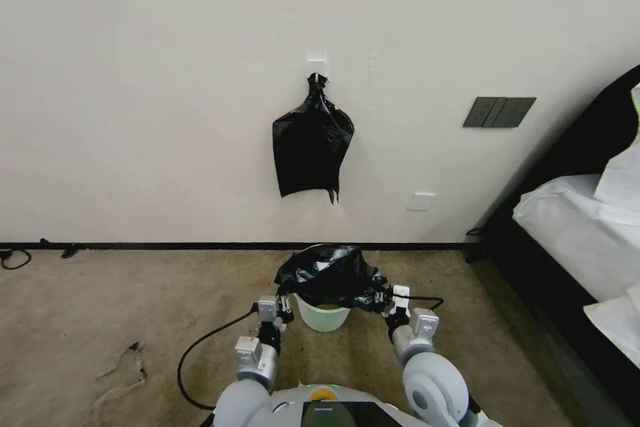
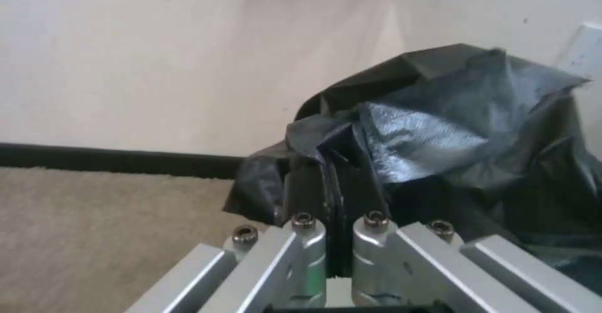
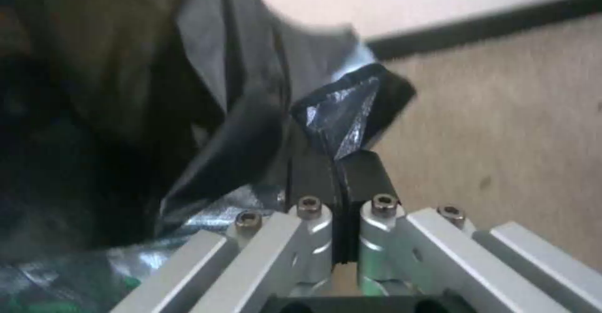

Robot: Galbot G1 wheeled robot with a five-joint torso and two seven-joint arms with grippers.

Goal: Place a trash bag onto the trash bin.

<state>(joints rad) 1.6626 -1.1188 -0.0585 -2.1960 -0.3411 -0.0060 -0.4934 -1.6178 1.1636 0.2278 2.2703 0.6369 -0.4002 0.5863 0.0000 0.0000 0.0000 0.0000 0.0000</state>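
- Two black bags: the trash bag (image 1: 331, 275), loose and glossy, is draped over the top of the trash bin (image 1: 323, 317); the second bag (image 1: 311, 143) hangs flat on the wall (image 1: 153, 93) from a white hook (image 1: 317, 65).
- One cream-white bin stands on the carpet (image 1: 100, 307) near the baseboard (image 1: 167, 246).
- Two claws, one on each side of the bin: the left claw (image 1: 285, 307) and right claw (image 1: 385, 301).
- The left wrist view shows the left claw (image 2: 336, 181) pressed together on a fold of bag film.
- The right wrist view shows the right claw (image 3: 338, 172) pinching a bag edge likewise.
- Bare carpet lies to the left; a bed (image 1: 573, 227) stands close on the right.
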